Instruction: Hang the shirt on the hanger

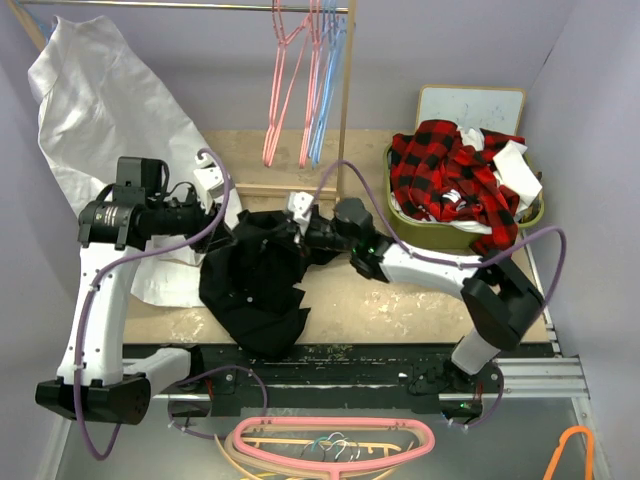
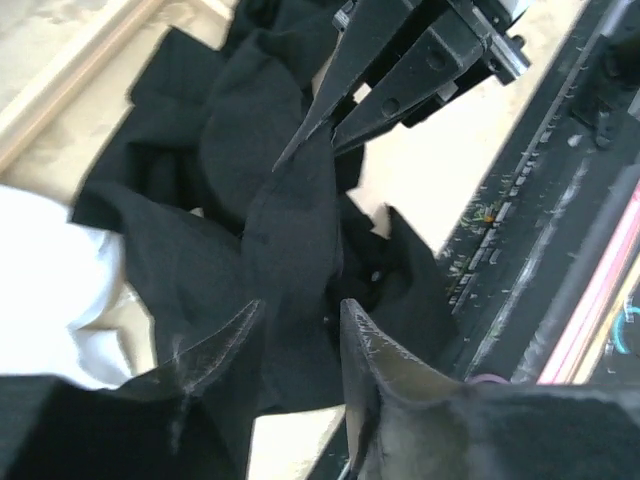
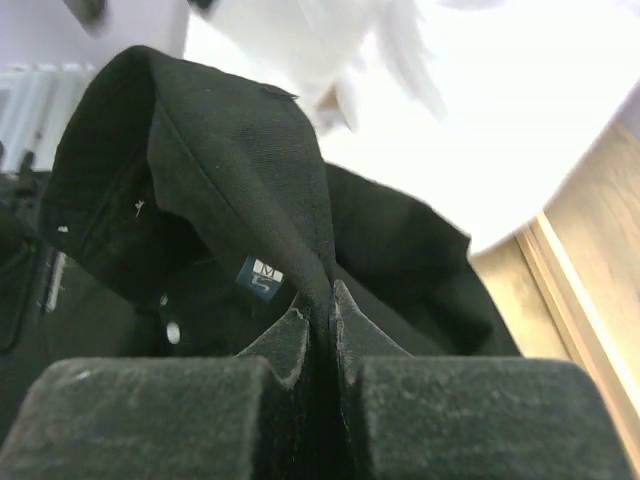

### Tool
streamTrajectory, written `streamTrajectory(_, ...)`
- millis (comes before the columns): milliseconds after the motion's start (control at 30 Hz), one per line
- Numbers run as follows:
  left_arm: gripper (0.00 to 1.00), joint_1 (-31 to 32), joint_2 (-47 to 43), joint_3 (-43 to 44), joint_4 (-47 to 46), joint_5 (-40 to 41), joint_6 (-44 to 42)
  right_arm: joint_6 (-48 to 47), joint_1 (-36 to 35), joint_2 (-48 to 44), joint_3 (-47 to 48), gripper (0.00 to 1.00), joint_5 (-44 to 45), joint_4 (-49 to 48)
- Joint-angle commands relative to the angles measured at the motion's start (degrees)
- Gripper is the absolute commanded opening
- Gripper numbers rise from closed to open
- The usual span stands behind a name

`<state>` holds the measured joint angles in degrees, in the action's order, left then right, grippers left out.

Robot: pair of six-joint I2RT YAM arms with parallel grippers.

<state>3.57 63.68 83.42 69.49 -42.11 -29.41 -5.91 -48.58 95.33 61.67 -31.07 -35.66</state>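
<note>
I see the large black button-up shirt [image 1: 255, 280] of soft fabric bunched in a heap on the pale wooden tabletop [image 1: 370, 300], just ahead of both arms. My right gripper [image 3: 318, 312] is pinched tight on a fold of that shirt beside the collar (a small blue size label shows just left of the fingers), raising the fold into a ridge. My left gripper [image 2: 300, 322] hovers at the shirt's far-left edge with its fingers standing apart. The black ridge runs toward the gap, but I cannot tell whether it touches either pad.

The thin light blue wire hanger [image 1: 322, 115] hangs beyond the shirt on a metal rail [image 1: 180, 6], well apart from it and packed against pink wire hangers [image 1: 285, 85]. A wooden post [image 1: 346, 110] rises beyond the shirt too, just beside those hangers. Left of the shirt a big white cloth [image 1: 100, 110] drapes down, right against its edge. Right of the shirt sits an olive basket [image 1: 440, 235] holding a red-and-black plaid shirt [image 1: 445, 170].
</note>
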Motion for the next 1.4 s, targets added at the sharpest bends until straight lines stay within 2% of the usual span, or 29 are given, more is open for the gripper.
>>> streamTrajectory(0,0.51,0.4,2.0,0.3,4.4,-9.2,-3.8,1.9,1.4,-7.0,-15.6,0.00,14.5,-19.7)
streamTrajectory(67,0.70,0.4,1.9,-0.8,4.0,-7.3,-4.3,4.2,2.3,-8.4,-22.6,0.00,20.5,-27.1)
streamTrajectory(133,0.86,0.4,1.7,-2.0,2.7,-4.3,-4.6,7.7,3.9,-9.0,-27.9,0.00,25.3,-33.4)
streamTrajectory(167,0.98,0.4,1.6,-2.8,2.3,-2.8,-5.1,10.1,5.1,-9.0,-30.1,0.00,26.7,-36.3)
streamTrajectory(433,0.99,0.3,5.5,-8.6,1.6,6.6,-12.7,25.0,12.6,-6.4,-40.5,0.00,28.3,-55.9)
streamTrajectory(600,0.99,0.0,9.7,-11.5,-1.7,11.1,-14.3,26.2,13.9,-5.5,-39.7,0.00,23.7,-56.7)
streamTrajectory(867,0.99,-0.4,16.6,-15.8,-9.7,13.4,-12.8,27.4,14.1,-4.5,-40.1,0.00,20.2,-57.6)
streamTrajectory(1000,0.90,-0.4,19.0,-17.4,-12.3,12.8,-12.0,27.6,14.2,-4.8,-40.5,0.00,19.3,-57.4)
streamTrajectory(1133,0.69,-0.4,21.5,-18.8,-13.3,11.7,-12.0,27.9,14.3,-5.1,-40.8,0.00,18.7,-57.4)
streamTrajectory(1167,0.60,-0.4,22.1,-19.0,-12.8,10.6,-12.4,27.9,14.3,-5.2,-40.9,0.00,18.5,-57.4)
streamTrajectory(1200,0.47,-0.4,22.5,-18.9,-12.0,9.4,-12.8,28.0,14.3,-5.0,-40.9,0.00,18.4,-57.4)
streamTrajectory(1267,0.04,-0.4,22.9,-18.5,-10.0,7.2,-13.6,28.3,14.4,-5.1,-40.9,0.00,18.0,-57.6)
streamTrajectory(1300,0.00,-0.4,22.5,-18.0,-8.2,6.1,-14.2,28.6,14.3,-5.1,-40.8,0.00,17.5,-57.6)
streamTrajectory(1367,0.00,-0.5,20.4,-16.1,-4.3,3.9,-15.6,29.7,14.4,-5.8,-40.2,0.00,15.7,-56.9)
